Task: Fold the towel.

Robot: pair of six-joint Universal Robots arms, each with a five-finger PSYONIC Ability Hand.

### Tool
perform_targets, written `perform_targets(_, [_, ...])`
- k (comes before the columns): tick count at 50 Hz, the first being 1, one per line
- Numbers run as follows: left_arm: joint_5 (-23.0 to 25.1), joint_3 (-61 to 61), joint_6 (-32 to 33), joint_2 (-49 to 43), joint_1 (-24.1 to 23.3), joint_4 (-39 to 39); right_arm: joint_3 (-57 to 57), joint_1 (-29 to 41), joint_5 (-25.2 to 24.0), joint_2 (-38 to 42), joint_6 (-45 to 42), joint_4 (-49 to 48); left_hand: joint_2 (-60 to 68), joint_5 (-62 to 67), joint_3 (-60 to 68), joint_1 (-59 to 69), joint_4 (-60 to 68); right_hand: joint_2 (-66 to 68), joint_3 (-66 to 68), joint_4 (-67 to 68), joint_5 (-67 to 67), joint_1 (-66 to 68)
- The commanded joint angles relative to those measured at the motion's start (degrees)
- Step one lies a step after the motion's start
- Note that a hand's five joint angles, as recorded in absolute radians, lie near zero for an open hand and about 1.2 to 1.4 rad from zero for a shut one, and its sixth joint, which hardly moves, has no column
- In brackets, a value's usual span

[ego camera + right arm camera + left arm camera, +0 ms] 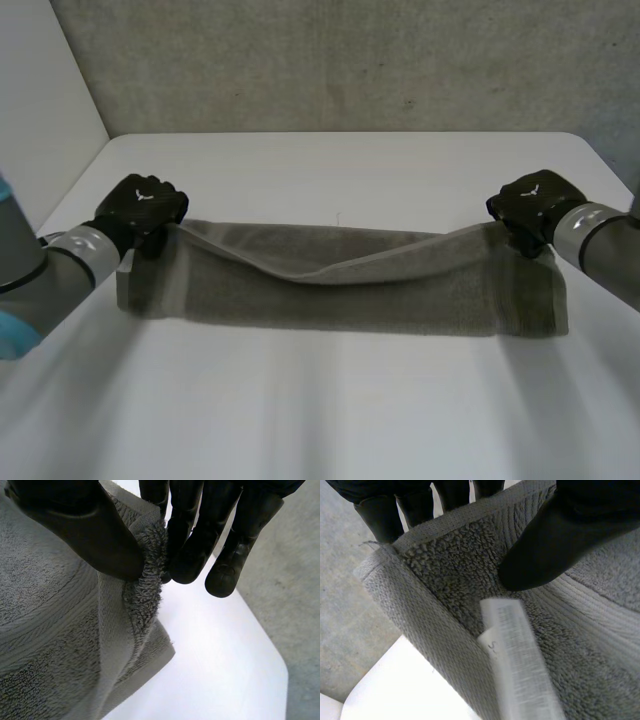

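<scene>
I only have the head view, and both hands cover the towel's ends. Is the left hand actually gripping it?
Observer: Yes. In its wrist view the left hand pinches the towel near a corner, thumb on the pile, fingers behind the hem.
Operator: And the right?
Observer: The right hand pinches a bunched corner between thumb and fingers, lifted off the table.
Operator: Anything near the left grip?
Observer: A white label on the towel, just beyond the thumb.
</scene>
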Motion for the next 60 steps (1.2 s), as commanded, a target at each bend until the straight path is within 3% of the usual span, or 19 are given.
perform_targets(1, [-3.4, 9.0, 2.9, -8.2, -3.0, -1.3, -6.6, 0.1, 2.2, 8.0, 1.8, -0.2, -7.3, -15.9, -9.2, -4.4, -7.3, 4.3, 3.0, 3.4, 3.7, 3.7])
perform_targets(13, [-9.4, 22.1, 2.9, -18.0, -6.3, -4.5, -15.7, 0.6, 6.5, 16.6, 2.9, -5.7, -7.3, -15.9, -9.2, -4.4, -7.3, 4.3, 3.0, 3.4, 3.7, 3.7])
perform_targets(22, [-11.2, 28.0, 2.9, -22.5, -6.7, -5.1, -21.5, 1.1, 9.5, 21.9, 2.6, -6.6, -7.3, -15.9, -9.2, -4.4, -7.3, 4.3, 3.0, 3.4, 3.7, 3.7])
perform_targets(24, [-11.8, 28.8, 2.9, -23.3, -6.8, -5.5, -22.7, 1.2, 10.2, 23.1, 2.4, -6.5, -12.7, -21.3, -14.5, -9.8, -12.7, 4.3, 3.0, 3.4, 3.7, 3.7])
perform_targets(25, [-12.4, 29.2, 3.0, -23.8, -6.9, -6.2, -23.4, 1.3, 10.5, 24.0, 2.5, -6.2, -38.9, -47.4, -40.7, -35.9, -38.8, -17.1, -18.4, -18.0, -17.8, -17.7])
perform_targets(26, [-12.7, 29.3, 3.0, -24.0, -7.1, -7.0, -23.5, 1.6, 10.7, 24.6, 2.7, -6.2, -74.4, -83.0, -76.3, -71.5, -74.4, -59.9, -61.2, -60.9, -60.6, -60.5])
perform_targets(28, [-12.9, 29.3, 3.1, -24.0, -7.6, -7.8, -23.4, 2.1, 10.8, 24.7, 3.0, -6.2, -74.8, -83.3, -76.6, -71.8, -74.8, -65.7, -67.0, -66.6, -66.3, -66.3])
perform_targets(33, [-13.1, 29.4, 3.0, -23.3, -8.8, -8.8, -22.5, 2.4, 10.7, 24.3, 3.7, -6.1, -77.3, -85.9, -79.2, -74.4, -77.3, -65.7, -67.0, -66.6, -66.3, -66.3])
perform_targets(38, [-13.2, 28.6, 2.2, -20.0, -8.9, -9.0, -20.6, 2.5, 10.5, 19.8, 5.6, -6.4, -77.3, -85.9, -79.2, -74.4, -77.3, -65.7, -67.0, -66.6, -66.3, -66.3])
perform_targets(49, [-12.4, 16.3, -1.4, -7.2, -9.0, -7.5, -4.6, 1.7, 9.4, 1.7, 6.5, -9.2, -77.1, -85.7, -79.0, -74.2, -77.1, -65.7, -67.0, -66.6, -66.3, -66.3])
perform_targets(55, [-12.2, 5.9, -2.2, -0.7, -9.0, -1.2, 7.6, 1.5, 8.7, -5.8, 6.0, -10.1, -77.1, -85.7, -79.0, -74.2, -77.1, -65.7, -67.0, -66.6, -66.3, -66.3])
perform_targets(60, [-12.2, 0.0, -2.3, 1.9, -9.1, 3.5, 14.7, 1.4, 5.5, -7.4, 5.5, -10.0, -77.1, -85.7, -79.0, -74.2, -77.1, -65.7, -67.0, -66.6, -66.3, -66.3])
